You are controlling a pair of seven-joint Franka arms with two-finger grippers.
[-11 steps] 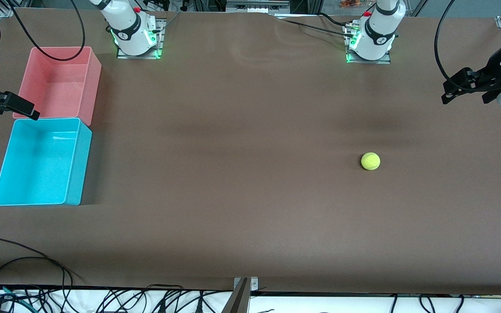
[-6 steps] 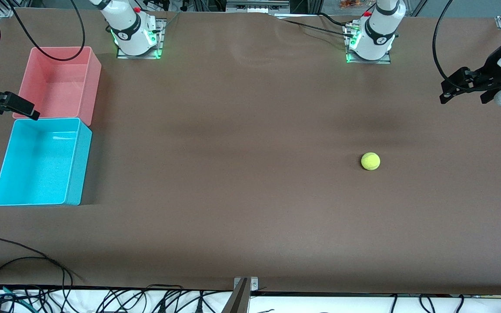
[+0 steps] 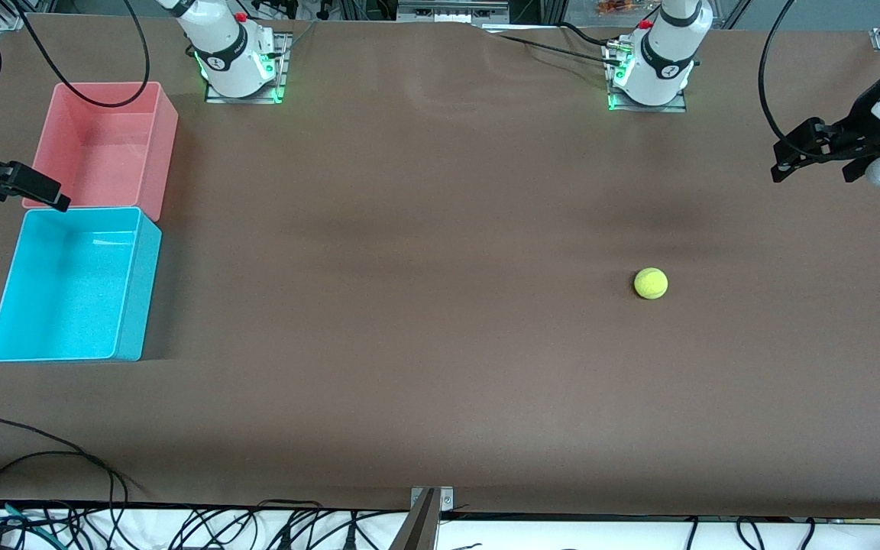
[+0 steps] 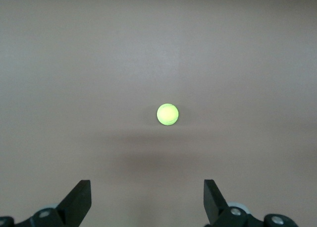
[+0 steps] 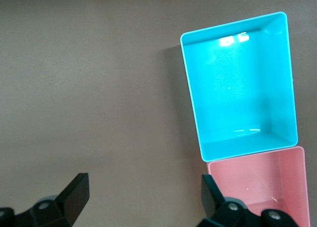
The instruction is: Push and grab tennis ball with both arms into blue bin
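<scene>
The tennis ball [image 3: 651, 283] lies on the brown table toward the left arm's end; it also shows in the left wrist view [image 4: 168, 114], ahead of the fingers. My left gripper [image 3: 814, 172] hangs open and empty over the table's edge at that end, well apart from the ball; its jaws stand wide apart in its wrist view [image 4: 147, 197]. The blue bin [image 3: 138, 298] stands empty at the right arm's end and shows in the right wrist view [image 5: 190, 88]. My right gripper [image 3: 12, 187] is open and empty over the table beside the bins [image 5: 143, 192].
A pink-red bin [image 3: 167, 145], also empty, touches the blue bin on its side toward the robot bases and shows in the right wrist view [image 5: 257, 187]. Cables lie along the table's front edge [image 3: 43, 458].
My left gripper has shifted very slightly over its end of the table. The ball, the bins and the right arm have not moved.
</scene>
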